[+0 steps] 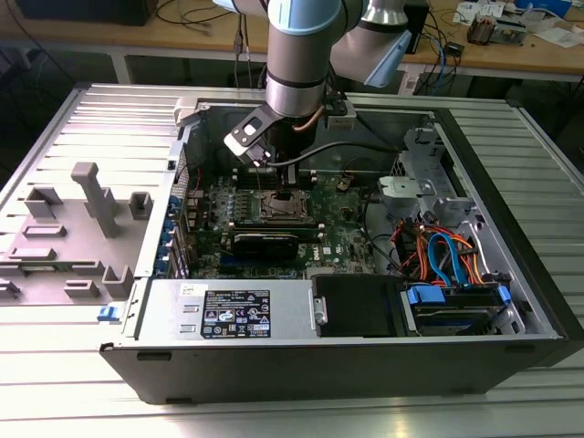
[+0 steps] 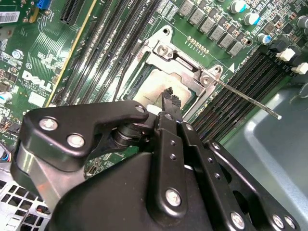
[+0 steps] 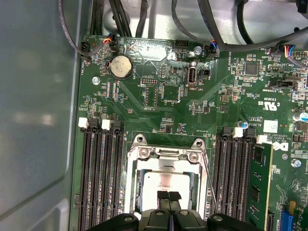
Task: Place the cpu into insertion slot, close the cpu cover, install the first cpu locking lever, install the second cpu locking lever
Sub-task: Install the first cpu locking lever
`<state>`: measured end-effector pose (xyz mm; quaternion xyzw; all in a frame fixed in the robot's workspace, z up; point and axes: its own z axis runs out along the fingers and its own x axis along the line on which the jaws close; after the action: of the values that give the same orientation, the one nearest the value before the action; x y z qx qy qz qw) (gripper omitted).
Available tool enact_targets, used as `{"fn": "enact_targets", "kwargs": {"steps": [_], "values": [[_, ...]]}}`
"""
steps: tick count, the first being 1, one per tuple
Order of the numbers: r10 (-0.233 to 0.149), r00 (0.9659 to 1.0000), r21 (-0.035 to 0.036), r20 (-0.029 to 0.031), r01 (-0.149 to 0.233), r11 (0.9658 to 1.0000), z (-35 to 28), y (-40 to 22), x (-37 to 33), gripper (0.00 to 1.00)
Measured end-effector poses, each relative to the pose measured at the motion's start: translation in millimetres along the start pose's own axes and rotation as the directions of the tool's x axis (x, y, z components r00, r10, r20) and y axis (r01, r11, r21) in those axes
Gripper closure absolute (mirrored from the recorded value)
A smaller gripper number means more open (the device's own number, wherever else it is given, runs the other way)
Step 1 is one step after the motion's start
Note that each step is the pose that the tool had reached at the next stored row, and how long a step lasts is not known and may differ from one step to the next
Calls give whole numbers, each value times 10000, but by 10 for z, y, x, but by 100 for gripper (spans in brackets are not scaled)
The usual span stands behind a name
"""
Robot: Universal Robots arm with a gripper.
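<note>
Cpu (image 3: 163,179), just one, sits framed by one cover (image 3: 138,185); gripper (image 3: 168,196) pinched closed, empty, right above it.

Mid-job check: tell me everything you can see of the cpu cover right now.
The cpu cover is a thin silver metal frame with a large square window, lying flat and closed over the insertion slot, between banks of memory slots. The cpu shows grey through the window. The gripper, shut, sits over that window; whether it touches the frame is unclear. A thin wire lever juts out from one corner.
</note>
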<state>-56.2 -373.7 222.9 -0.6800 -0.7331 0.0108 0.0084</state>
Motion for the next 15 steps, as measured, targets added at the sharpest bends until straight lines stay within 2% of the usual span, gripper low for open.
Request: {"fn": "enact_targets", "kwargs": {"steps": [6, 11, 14, 15], "values": [[-4, 10000, 2, 0, 4, 10000, -10, -1, -1, 89], [-14, 10000, -7, 18, 14, 10000, -110, -2, -1, 89], [-22, 9999, -21, 108, 23, 10000, -177, -5, -1, 89], [-24, 9999, -30, 156, 25, 10000, -215, -6, -1, 89]]}}
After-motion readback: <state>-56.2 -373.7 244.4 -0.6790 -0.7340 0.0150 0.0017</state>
